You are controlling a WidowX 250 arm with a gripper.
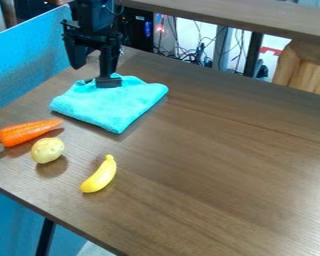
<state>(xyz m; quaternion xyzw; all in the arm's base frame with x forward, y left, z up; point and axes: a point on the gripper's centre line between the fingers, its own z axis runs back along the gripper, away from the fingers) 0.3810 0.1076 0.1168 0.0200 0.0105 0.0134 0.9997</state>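
Tool (pixel 94 75) stands wide, its two fingers well apart with nothing held between them, and it hangs over the far part of the cloth; whether a tip presses on it, I cannot tell. Below is the table (pixel 209 155), brown and flat. The turquoise cloth (pixel 116 110) lies folded on its far left part. I judge it light, soft and not fragile, with little slip; it will bend and sag when lifted. It is best to pinch a raised fold or a corner, taking all layers together, because one layer alone may open the fold. Smaller is the carrot (pixel 30 132), near the left edge, probably light and stiff, good to hold across its thick middle. The banana (pixel 99 175) seems smooth and may slide; its middle is the safest place. The potato (pixel 48 150), beside the carrot, is roundish and may roll, so hold it evenly around its widest part.
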